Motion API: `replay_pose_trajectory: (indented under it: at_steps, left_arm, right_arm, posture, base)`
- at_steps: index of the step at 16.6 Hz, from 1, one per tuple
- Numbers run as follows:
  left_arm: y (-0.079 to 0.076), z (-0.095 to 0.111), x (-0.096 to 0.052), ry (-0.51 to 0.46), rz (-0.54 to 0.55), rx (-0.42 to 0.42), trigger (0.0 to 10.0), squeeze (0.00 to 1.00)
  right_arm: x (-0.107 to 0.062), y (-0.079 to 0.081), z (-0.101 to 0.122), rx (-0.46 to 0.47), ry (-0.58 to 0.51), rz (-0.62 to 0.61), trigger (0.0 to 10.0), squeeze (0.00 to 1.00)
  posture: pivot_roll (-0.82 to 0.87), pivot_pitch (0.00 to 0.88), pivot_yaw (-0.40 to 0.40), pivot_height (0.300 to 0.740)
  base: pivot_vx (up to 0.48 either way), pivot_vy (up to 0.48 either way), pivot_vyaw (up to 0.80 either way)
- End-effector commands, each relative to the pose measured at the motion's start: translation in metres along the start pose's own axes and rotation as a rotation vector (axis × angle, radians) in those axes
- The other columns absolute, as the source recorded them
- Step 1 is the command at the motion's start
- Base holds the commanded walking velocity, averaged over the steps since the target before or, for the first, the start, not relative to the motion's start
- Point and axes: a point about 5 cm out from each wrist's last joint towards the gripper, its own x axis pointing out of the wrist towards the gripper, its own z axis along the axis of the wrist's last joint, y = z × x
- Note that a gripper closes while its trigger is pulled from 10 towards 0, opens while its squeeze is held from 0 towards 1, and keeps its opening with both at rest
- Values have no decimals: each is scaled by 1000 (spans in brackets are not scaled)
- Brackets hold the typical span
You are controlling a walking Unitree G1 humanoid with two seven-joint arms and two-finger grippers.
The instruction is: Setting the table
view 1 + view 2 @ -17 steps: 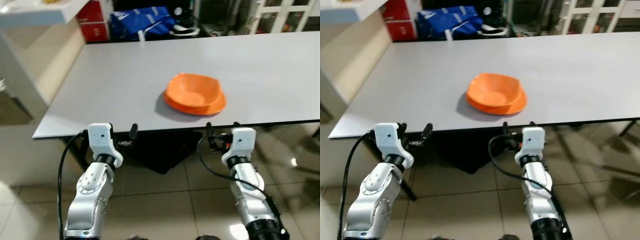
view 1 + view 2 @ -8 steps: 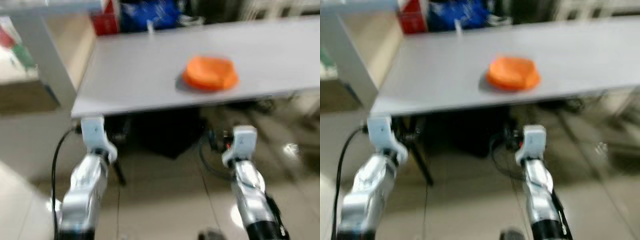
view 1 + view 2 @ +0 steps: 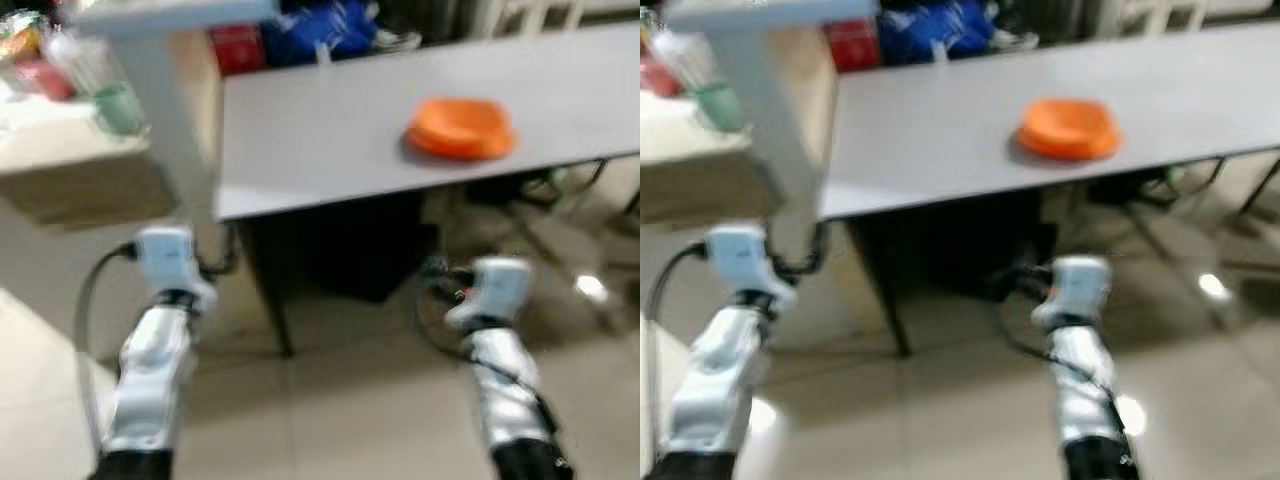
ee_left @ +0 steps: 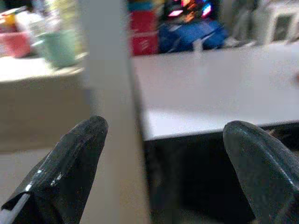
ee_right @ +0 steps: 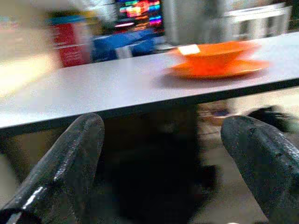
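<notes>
Kinda blurry, but the orange bowl sits on an orange plate near the front edge of the grey table, while the left gripper and right gripper both hang just above table height, fingers spread wide, nothing in them.

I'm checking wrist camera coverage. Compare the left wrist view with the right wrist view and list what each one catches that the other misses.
Left wrist view alone: a pale green cup and a pink container on a beige counter, with a grey upright post between the counter and the table.

Right wrist view alone: the orange bowl sitting on an orange plate near the table edge.

Both share: the grey table, the red boxes and blue bag behind it, and each gripper's own jaws spread wide apart, holding nothing.
</notes>
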Motion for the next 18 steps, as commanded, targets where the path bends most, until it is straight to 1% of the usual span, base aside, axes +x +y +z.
replay_pose_trajectory:
  at_steps: [1,2,3,5,7,9,11,15,18]
  left_arm:
    - [-4,-3,-1,17,-6,-3,10000,0]
    - [-3,-4,-1,19,-5,16,10000,0]
    - [-2,-6,-2,29,2,0,10000,0]
    - [-1,-4,1,23,31,16,10000,0]
    - [1,0,5,4,51,-18,10000,0]
    - [0,0,4,7,62,-54,10000,0]
    - [1,2,5,5,72,-59,10000,0]
    - [2,10,8,-14,100,-108,10000,0]
    - [3,11,9,-13,104,-106,10000,0]
  right_arm:
    - [2,-10,2,-21,-4,-24,10000,0]
    - [3,-11,2,-24,-5,-25,10000,0]
    - [4,-11,3,-24,-8,-23,10000,0]
    - [6,-7,4,-30,-13,-1,10000,0]
    - [7,-5,3,-17,-12,10,10000,0]
    - [7,-2,1,-13,-1,23,10000,0]
    - [9,-1,1,-11,-1,28,10000,0]
    - [10,-1,-1,-9,7,35,10000,0]
    - [10,1,-1,-8,8,42,10000,0]
  posture:
    - [-130,0,117,740]
    - [-136,0,121,740]
    - [-134,0,120,740]
    - [-129,0,117,740]
    - [-125,0,112,740]
    - [-113,0,99,740]
    - [-111,0,99,740]
    - [-100,0,93,740]
    - [-101,0,91,740]
  base:
    - [0,0,0]
    - [0,0,0]
    - [0,0,0]
    - [0,480,0]
    - [0,480,0]
    - [0,480,0]
    - [0,480,0]
    - [0,480,0]
    - [0,480,0]
